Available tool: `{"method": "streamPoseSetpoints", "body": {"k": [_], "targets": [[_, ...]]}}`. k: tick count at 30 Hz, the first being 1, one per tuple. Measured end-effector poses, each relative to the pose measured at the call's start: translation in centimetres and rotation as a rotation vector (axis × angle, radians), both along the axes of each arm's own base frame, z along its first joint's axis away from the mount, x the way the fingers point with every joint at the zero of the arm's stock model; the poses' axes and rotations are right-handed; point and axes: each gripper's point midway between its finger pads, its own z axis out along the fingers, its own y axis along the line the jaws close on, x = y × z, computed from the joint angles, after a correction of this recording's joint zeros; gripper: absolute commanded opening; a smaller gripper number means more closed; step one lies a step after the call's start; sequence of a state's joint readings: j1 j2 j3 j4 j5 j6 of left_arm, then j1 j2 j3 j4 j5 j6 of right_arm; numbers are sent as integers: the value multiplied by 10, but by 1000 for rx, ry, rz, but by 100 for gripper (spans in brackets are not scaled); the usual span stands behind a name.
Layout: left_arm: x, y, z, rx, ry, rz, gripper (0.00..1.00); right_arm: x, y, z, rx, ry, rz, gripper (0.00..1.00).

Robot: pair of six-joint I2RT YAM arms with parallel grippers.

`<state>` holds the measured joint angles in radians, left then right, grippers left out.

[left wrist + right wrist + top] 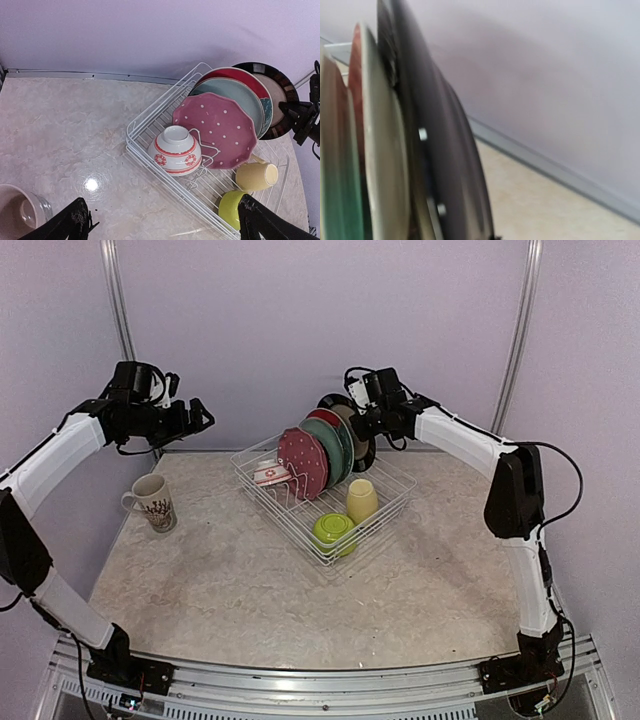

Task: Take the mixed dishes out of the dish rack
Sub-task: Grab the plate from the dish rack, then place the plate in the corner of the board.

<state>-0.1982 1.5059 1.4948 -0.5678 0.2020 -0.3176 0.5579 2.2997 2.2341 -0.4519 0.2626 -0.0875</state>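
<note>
Here: round dark plate, wire rack.

dish rack: white wire.
dotted plate: deep pink with small white dots.
teal plate: plain teal face.
red plate: a red rim showing at 12 o'clock above the teal one.
dark plate: black-brown rim with a striped band, beige centre.
small bowl: white, with red bands and red flower motifs.
cup: plain pale yellow.
lime bowl: plain lime green.
mug: cream with a dark red-brown plant print, at 9 o'clock from the rack.
table: beige, marbled.
</note>
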Motion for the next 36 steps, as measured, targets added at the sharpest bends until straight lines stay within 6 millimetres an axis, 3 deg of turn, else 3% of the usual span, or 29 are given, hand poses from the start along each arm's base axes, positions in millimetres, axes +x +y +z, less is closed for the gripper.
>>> {"method": "streamPoseSetpoints", "body": {"k": [9, 13, 19, 24, 29, 32, 36], "targets": [[-1, -3, 0, -1, 1, -7, 99, -28, -13, 71, -107, -153, -86, 0], [-2, -6, 1, -1, 0, -14, 99, -52, -12, 100, -143, -217, -111, 0], [-6, -16, 1, 4, 2, -35, 99, -95, -34, 131, -140, -285, -155, 0], [-13, -34, 5, 1, -2, -79, 99, -134, -91, 152, -85, -313, -258, 0], [-16, -40, 6, -9, 2, -101, 99, -167, -176, 166, 111, -332, -425, 0], [-19, -43, 7, -20, 6, -111, 99, -181, -240, 154, 239, -328, -568, 0], [-23, -51, 10, -27, 4, -130, 99, -193, -309, 113, 380, -276, -737, 0]]}}
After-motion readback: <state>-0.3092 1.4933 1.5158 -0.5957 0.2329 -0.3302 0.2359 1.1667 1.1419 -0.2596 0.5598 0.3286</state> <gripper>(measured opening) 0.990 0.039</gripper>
